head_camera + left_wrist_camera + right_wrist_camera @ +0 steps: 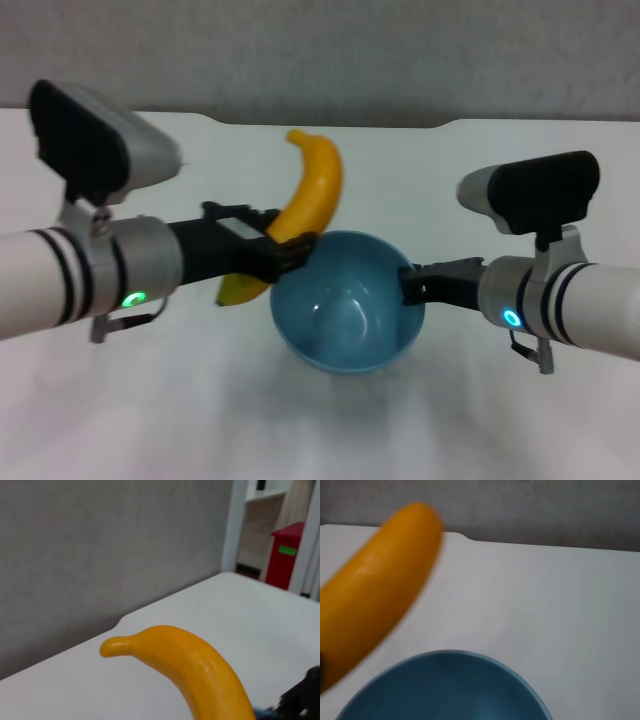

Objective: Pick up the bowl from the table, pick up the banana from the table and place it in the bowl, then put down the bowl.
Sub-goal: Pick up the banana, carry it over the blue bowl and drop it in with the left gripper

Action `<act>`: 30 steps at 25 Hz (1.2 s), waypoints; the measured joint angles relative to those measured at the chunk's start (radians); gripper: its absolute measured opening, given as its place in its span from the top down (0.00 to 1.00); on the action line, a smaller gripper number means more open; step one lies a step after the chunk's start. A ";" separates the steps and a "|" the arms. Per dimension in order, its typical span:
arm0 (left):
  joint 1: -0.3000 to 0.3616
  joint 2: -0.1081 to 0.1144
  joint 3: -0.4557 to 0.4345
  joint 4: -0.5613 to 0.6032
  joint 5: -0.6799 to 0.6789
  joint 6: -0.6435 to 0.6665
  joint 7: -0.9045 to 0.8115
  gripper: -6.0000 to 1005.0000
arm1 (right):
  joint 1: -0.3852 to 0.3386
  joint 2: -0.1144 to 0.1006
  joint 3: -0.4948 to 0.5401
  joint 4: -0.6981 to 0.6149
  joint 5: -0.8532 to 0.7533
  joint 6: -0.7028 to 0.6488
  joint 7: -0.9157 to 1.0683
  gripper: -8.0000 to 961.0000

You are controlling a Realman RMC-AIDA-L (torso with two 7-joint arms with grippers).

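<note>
left gripper (pixel 285 252) clamped on banana (pixel 305 205), just left of bowl (pixel 347 300) | right gripper (pixel 412 284) clamped on the bowl's right rim, above worktop (pixel 520 420) | risk: banana (held mid-length) strikes rim, tips bowl

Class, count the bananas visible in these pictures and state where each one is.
1. The banana is held in the left pincer, raised off the table just beside the bowl's rim. No other is visible.
</note>
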 joint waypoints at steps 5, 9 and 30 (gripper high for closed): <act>-0.033 0.000 0.019 0.013 -0.071 0.022 0.006 0.50 | 0.023 0.001 -0.023 -0.001 0.015 0.001 0.000 0.95; -0.038 0.000 0.020 0.026 -0.145 0.047 0.021 0.50 | 0.028 0.000 -0.030 0.003 0.021 0.001 -0.001 0.95; -0.017 0.000 0.023 0.209 -0.408 0.122 0.196 0.50 | 0.028 -0.003 -0.018 0.041 0.012 -0.001 -0.002 0.95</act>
